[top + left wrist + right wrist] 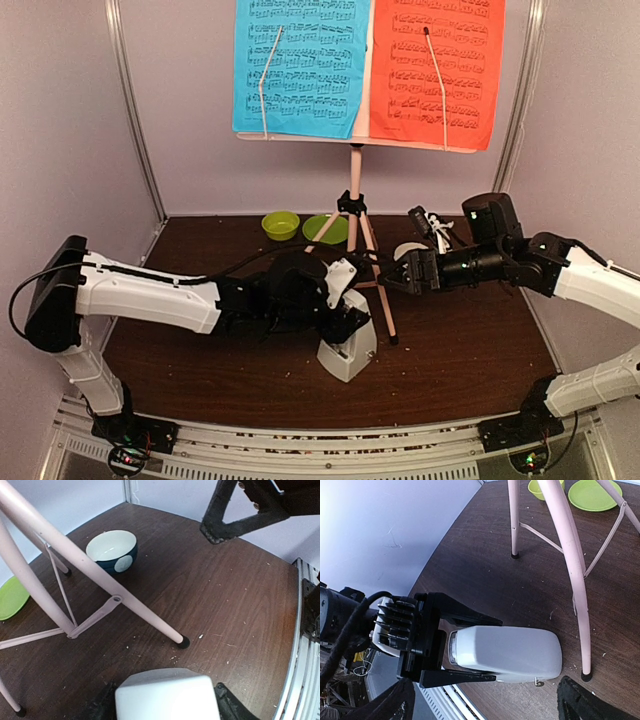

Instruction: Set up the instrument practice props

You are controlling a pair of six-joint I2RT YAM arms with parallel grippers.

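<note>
Our left pincer (457,650) clamps the metronome (510,652) near its top (rigid, slick, tippy, we judge); our right pincer (392,277) gapes wide.

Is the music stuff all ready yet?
Nearly. The stand is up, with the blue sheet and red sheet on it. The left tool is gripping the metronome, which sits on the table by a stand leg. Probably left: let go and back away. The right tool is open.
</note>
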